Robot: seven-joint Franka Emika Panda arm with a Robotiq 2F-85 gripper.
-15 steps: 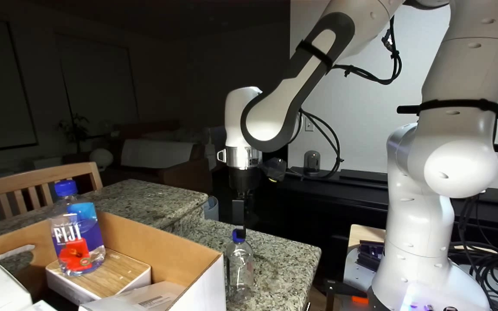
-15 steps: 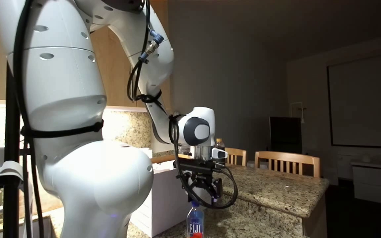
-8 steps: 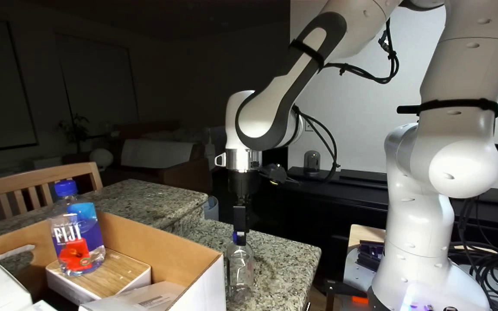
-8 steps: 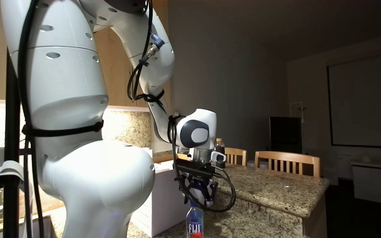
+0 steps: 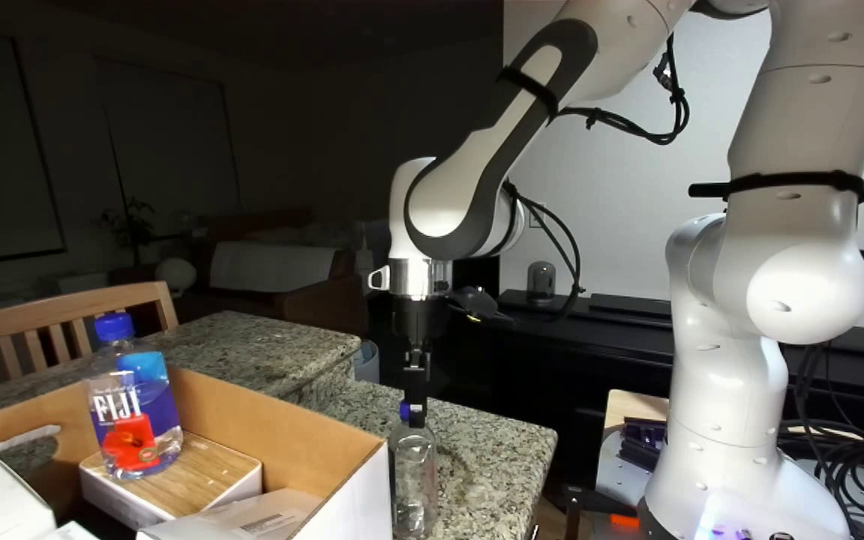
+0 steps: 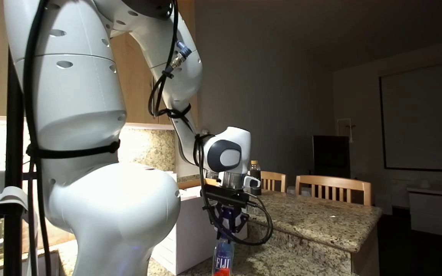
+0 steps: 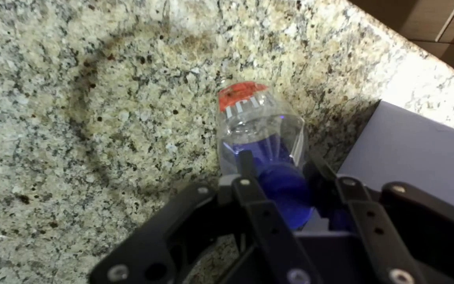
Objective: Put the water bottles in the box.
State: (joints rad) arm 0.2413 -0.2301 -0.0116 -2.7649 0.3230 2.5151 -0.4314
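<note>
Presently pinching one water bottle [image 7: 256, 126] by its blue cap [image 7: 288, 194] with the claw [image 7: 280, 162].
In the wrist view, pressing dark fingers [image 7: 246, 165] to either side of the cap, with speckled bench [image 7: 140, 118] beyond. In an exterior view, holding that bottle almost upright just outside the box [image 5: 289, 442], hard to tell whether clear of the bench, with another water bottle [image 5: 136, 420] upright inside on a wood-topped white block [image 5: 214, 469]. In an exterior view, holding it slightly tilted beside the box's white outer wall [image 6: 195, 227], with the base out of view.
</note>
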